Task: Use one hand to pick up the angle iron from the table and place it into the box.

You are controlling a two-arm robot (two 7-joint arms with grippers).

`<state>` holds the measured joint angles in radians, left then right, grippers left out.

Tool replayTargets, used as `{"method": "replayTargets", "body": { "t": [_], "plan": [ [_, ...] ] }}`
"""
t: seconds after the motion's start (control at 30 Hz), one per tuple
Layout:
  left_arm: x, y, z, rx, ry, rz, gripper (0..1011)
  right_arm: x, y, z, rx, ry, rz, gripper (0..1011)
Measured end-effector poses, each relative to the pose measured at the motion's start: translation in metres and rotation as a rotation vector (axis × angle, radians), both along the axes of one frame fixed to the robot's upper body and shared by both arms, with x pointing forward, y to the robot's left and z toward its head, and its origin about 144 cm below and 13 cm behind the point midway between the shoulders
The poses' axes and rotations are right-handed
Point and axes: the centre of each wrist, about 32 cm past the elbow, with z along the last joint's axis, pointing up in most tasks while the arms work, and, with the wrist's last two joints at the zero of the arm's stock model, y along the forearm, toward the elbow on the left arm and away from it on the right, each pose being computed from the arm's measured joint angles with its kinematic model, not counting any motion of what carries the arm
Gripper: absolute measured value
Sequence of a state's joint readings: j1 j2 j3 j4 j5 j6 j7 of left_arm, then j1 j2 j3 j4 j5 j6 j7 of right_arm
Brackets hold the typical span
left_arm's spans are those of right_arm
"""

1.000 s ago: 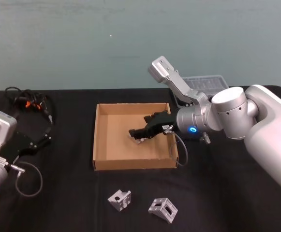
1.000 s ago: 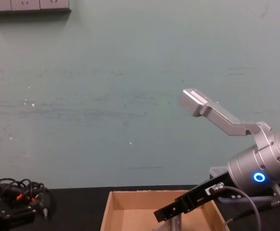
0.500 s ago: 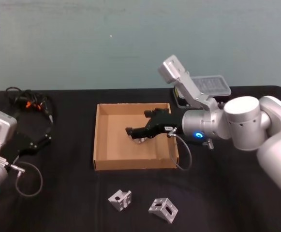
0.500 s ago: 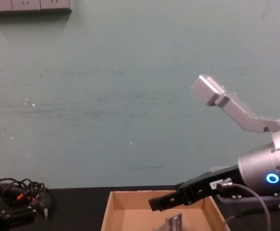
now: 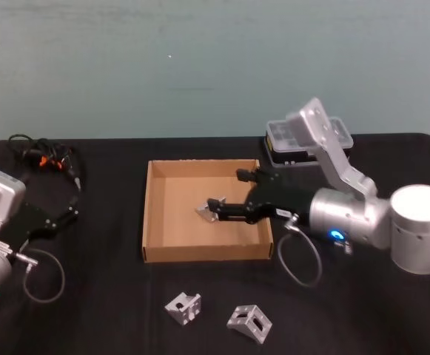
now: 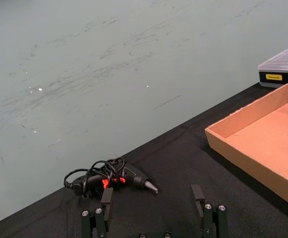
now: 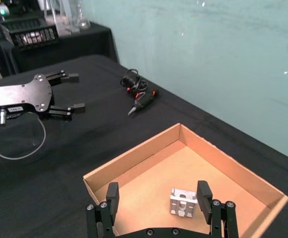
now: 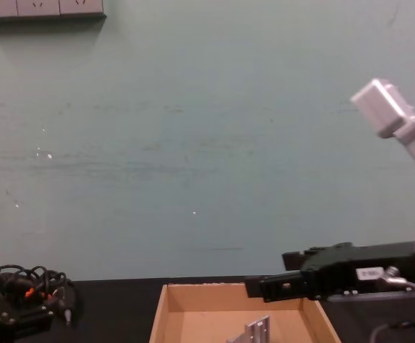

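Holding the right gripper [image 7: 157,189] spread open just over the angle iron [image 7: 183,202] lying loose in the cardboard box [image 7: 131,156], probably for leaving it there, left gripper [image 5: 72,204] parked open above the table [image 5: 111,296].

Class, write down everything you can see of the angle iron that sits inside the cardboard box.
The angle iron is a small silver-grey metal bracket with an opening in the face turned to the right wrist view. It stands on the floor of the tan cardboard box, near the middle, touching no wall. The right gripper hovers close by it, fingers open, not holding it.
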<state>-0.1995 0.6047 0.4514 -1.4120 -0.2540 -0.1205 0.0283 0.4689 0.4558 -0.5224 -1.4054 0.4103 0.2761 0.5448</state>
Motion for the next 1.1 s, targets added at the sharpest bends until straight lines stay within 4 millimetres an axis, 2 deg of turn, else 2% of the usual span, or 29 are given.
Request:
{"method": "replayTargets", "body": {
  "t": [0.47, 0.73, 1.1],
  "plan": [
    [0.000, 0.000, 0.000, 0.000, 0.000, 0.000, 1000, -0.038, -0.024, -0.022, 0.041, -0.085, 0.021, 1003],
    [0.000, 0.000, 0.000, 0.000, 0.000, 0.000, 1000, -0.053, -0.037, -0.031, 0.015, -0.008, 0.123, 1003],
    [0.000, 0.000, 0.000, 0.000, 0.000, 0.000, 1000, -0.071, -0.048, -0.032, -0.040, 0.114, 0.221, 1003]
  ]
}}
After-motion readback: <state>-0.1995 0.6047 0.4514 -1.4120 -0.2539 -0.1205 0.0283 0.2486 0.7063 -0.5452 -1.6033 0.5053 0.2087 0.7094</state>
